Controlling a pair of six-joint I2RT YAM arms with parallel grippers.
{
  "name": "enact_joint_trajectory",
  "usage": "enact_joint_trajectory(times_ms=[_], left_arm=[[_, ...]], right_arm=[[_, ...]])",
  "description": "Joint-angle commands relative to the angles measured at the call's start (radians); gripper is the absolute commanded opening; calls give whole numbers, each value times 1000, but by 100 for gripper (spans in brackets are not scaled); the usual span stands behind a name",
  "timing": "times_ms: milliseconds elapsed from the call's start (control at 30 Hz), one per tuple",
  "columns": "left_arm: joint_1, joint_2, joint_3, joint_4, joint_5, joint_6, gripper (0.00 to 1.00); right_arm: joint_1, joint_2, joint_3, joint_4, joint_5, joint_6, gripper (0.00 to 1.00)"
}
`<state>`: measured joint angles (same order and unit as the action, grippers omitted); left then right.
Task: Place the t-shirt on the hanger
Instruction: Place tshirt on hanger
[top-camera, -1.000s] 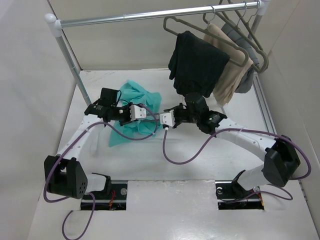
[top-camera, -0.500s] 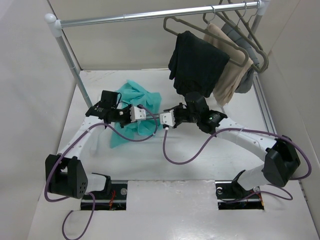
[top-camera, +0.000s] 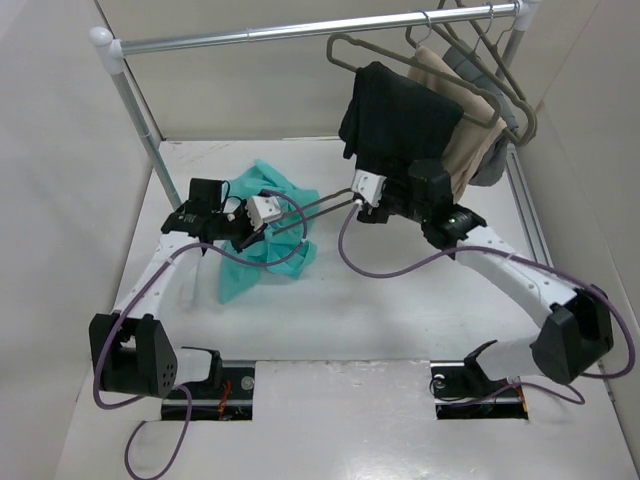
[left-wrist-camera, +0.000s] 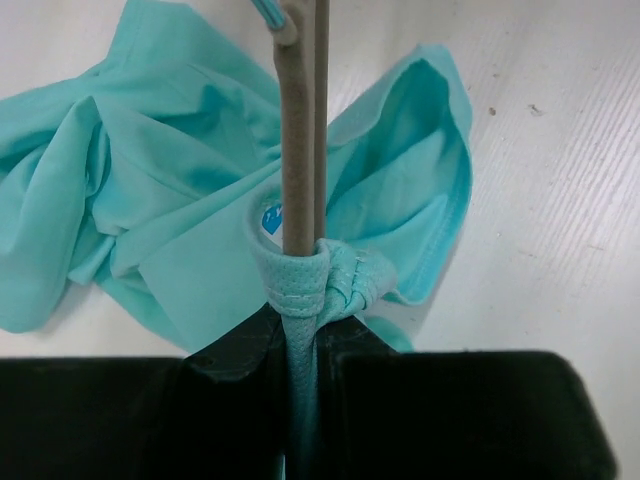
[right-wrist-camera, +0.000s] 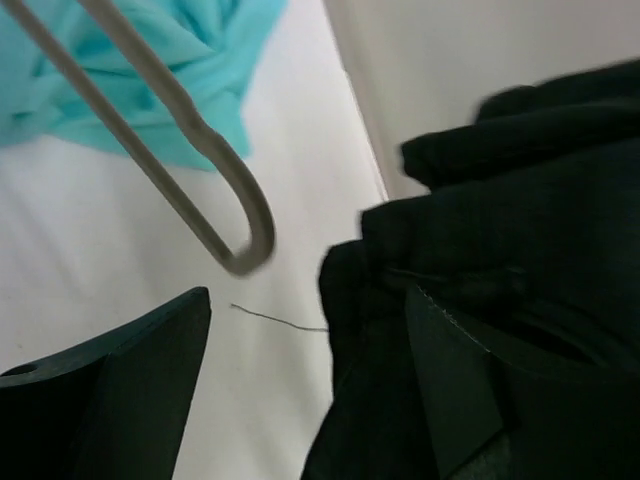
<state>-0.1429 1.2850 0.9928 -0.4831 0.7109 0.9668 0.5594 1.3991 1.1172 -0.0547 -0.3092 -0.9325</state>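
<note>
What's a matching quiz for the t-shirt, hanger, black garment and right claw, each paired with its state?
1 t-shirt
2 hanger
3 black garment
4 right claw

A hanging from the rail
B open, holding nothing
C teal, bunched on the table
D grey, pinched in the left claw

Pairs: 1-C, 2-D, 3-A, 4-B

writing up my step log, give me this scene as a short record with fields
hanger: off the rail, running from the left pincer toward the right pincer
t-shirt: teal, crumpled on the table, collar bunched around the hanger
left pincer: shut on the hanger and collar
right pincer: open, hanger's rounded end in front of it, ungripped
rail: black garment, tan garment, grey garment hanging at its right end
status: t-shirt not yet on hanger
</note>
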Motion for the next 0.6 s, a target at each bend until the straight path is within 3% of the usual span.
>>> enact_joint_trajectory(times_ms=[0, 133, 333, 433, 567], left_arm=[[3, -65, 9, 6, 19, -112, 0], [3, -98, -43, 83, 9, -259, 0], [3, -138, -123, 248, -14, -517, 0], [12, -176, -167, 340, -14, -591, 0], [12, -185, -178, 432, -14, -709, 0]], right_arm=[[11, -130, 6, 50, 128, 107, 84], [60, -193, -29, -19, 260, 196, 84], [148, -143, -20, -19, 300, 248, 79], [148, -62, 13, -2, 257, 296, 79], [148, 23, 13, 149, 106, 360, 79]])
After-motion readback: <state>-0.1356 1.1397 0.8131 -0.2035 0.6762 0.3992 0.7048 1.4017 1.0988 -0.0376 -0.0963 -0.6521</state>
